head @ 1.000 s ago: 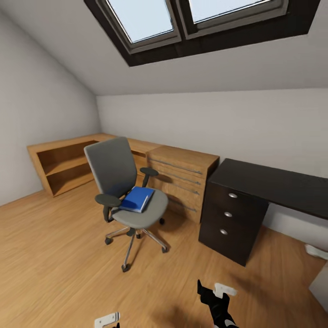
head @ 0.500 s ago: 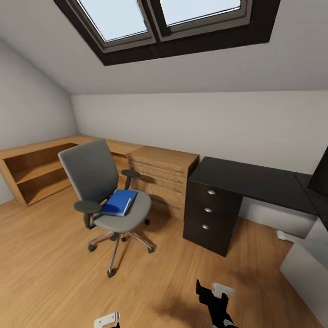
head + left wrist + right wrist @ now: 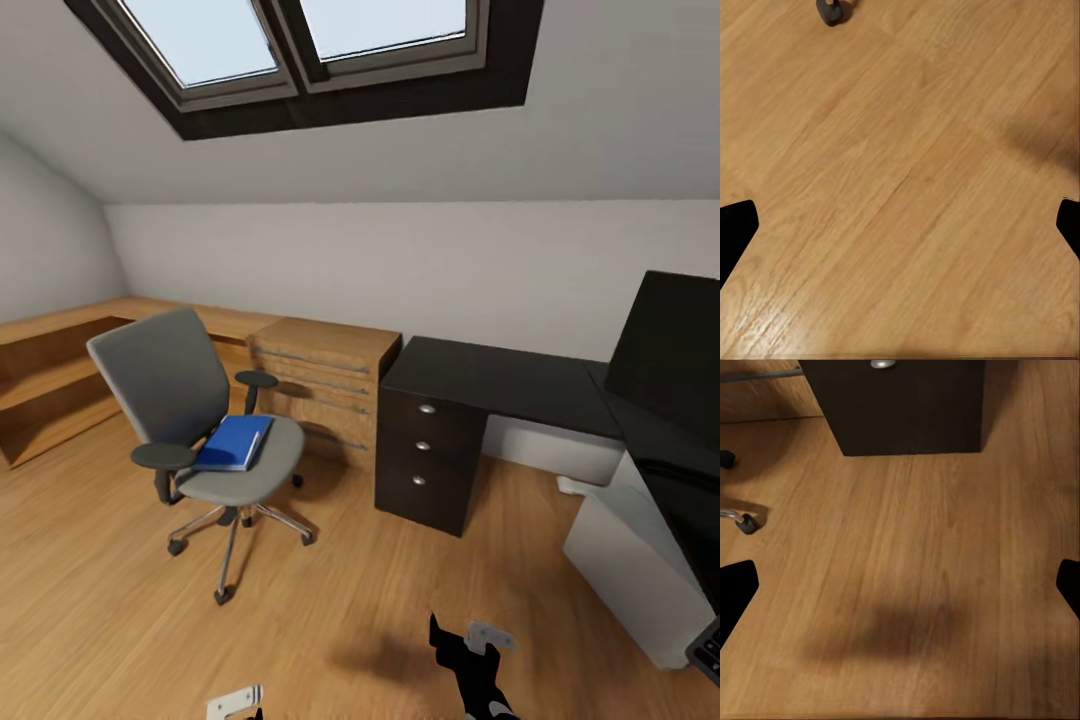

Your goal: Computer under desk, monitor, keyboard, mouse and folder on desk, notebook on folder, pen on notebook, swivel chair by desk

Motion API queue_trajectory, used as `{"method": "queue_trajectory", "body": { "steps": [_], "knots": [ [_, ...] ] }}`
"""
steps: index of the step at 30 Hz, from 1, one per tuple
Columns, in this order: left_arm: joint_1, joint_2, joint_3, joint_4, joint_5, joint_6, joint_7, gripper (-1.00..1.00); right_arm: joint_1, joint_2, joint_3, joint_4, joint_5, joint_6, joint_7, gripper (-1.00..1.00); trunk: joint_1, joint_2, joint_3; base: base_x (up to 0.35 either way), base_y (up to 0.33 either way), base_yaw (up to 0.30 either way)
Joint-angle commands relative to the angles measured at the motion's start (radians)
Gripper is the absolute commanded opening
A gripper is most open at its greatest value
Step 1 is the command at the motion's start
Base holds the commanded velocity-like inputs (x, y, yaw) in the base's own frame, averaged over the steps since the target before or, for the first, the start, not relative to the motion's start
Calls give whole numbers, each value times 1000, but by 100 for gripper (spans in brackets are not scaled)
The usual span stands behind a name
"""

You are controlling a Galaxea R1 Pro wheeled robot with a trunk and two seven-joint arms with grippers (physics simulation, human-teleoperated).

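Note:
The swivel chair [image 3: 196, 405] stands on the wood floor at the left, apart from the black desk [image 3: 500, 378]. The bright blue folder [image 3: 233, 442] lies flat on its grey seat. At the right edge the black monitor [image 3: 668, 355] stands on the desk's right wing. Under that wing sits a light grey box [image 3: 628, 570]; I cannot tell whether it is the computer or the desk's pedestal. A dark sliver with key-like marks [image 3: 708, 648] shows in the lower right corner. My left gripper [image 3: 235, 703] [image 3: 900, 225] and right gripper [image 3: 465, 640] [image 3: 900, 585] hang low over bare floor, both open and empty.
A low wooden shelf unit [image 3: 60, 370] and wooden drawers [image 3: 320, 385] line the back wall left of the desk. The desk's black drawer block [image 3: 425, 462] [image 3: 907, 405] lies ahead of my right gripper. A chair caster [image 3: 832, 9] lies beyond my left gripper. Skylight overhead.
The head view has swung to the right, so chair and desk sit further left in the picture and the monitor and grey box have come into view. Nothing itself has moved.

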Motion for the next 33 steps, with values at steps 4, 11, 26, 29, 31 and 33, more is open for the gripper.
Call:
{"method": "queue_trajectory", "body": {
  "steps": [4, 11, 26, 29, 31, 33],
  "knots": [
    [0, 1, -1, 1, 7, -4, -3, 100, -1, 1, -2, 2, -3, -5, 1, 100, 0, -1, -6, -27, 9, -154],
    [0, 7, -2, 2, 7, -4, -4, 100, -1, 1, -2, 2, -2, -5, 1, 100, 0, -1, -16, -155, 140, -143],
    [0, 7, -3, 2, 7, -4, -4, 100, -1, 1, -2, 2, -1, -5, 1, 100, 0, -1, -38, -281, 185, -133],
    [0, 7, -3, 2, 7, -4, -4, 100, -1, 1, -2, 2, 0, -5, 1, 100, 0, -1, -42, -327, 44, -131],
    [0, 7, -3, 2, 7, -4, -4, 100, -1, 1, -2, 2, 0, -5, 1, 100, 0, -1, -45, -333, 18, -133],
    [0, 7, -3, 2, 7, -4, -4, 100, -1, 4, -2, 2, 1, -7, 2, 100, 0, -1, -47, -336, 3, -193]
  ]
}}
